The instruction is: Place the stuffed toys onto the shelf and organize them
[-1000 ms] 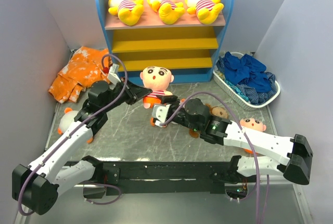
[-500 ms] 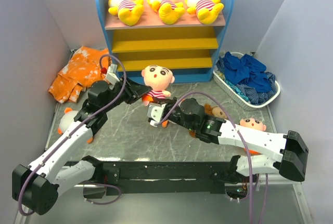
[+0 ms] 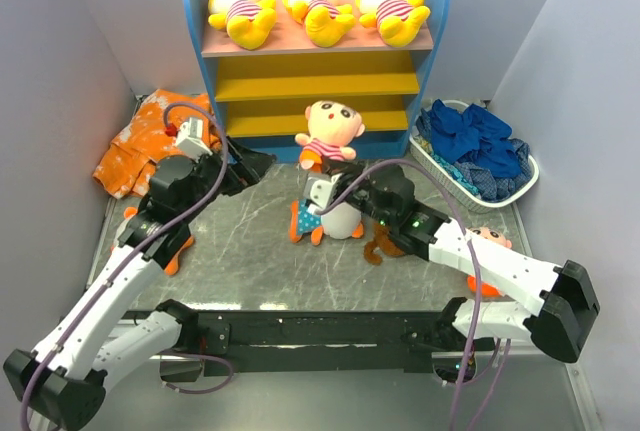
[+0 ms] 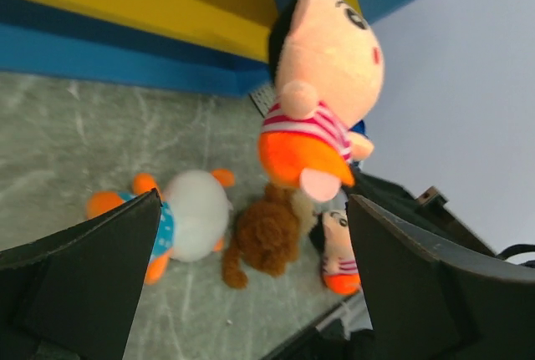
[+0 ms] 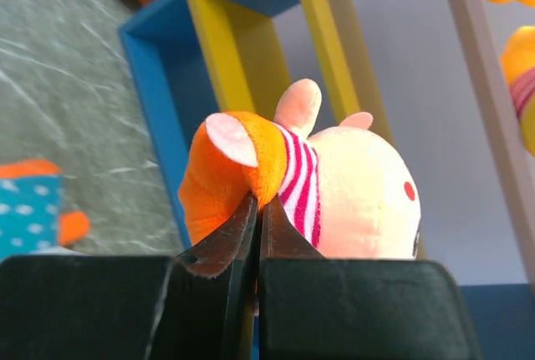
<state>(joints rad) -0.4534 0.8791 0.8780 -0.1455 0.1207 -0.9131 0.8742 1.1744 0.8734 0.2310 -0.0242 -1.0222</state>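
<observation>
Toward the near right corner of the tabletop, a doll (image 3: 487, 242) is half covered by the right arm, and the monkey (image 3: 384, 242) beside it is partly hidden too. Near the left edge another toy (image 3: 127, 226) is almost wholly covered by the left arm, so its kind cannot be told. Closer to the middle, a dotted doll (image 3: 325, 219) lies face down.

Above it a handover has just been completed. The left gripper (image 3: 262, 160), clamped on the striped doll (image 3: 334, 126) a second ago, is now spread wide, drawn back leftward and holding nothing. The right gripper (image 5: 256, 210) has been closed on a fold of that doll's orange bottom. The doll has been raised to the front of the shelf (image 3: 318, 85), level with its lower yellow boards. Placement on a free board is judged to be the step in hand. How firmly so thin a pinch holds cannot be made out.

At the far edge, three yellow dolls (image 3: 318, 9) are seen on the pink top board. The lowest board is partly blocked by the held doll.
</observation>
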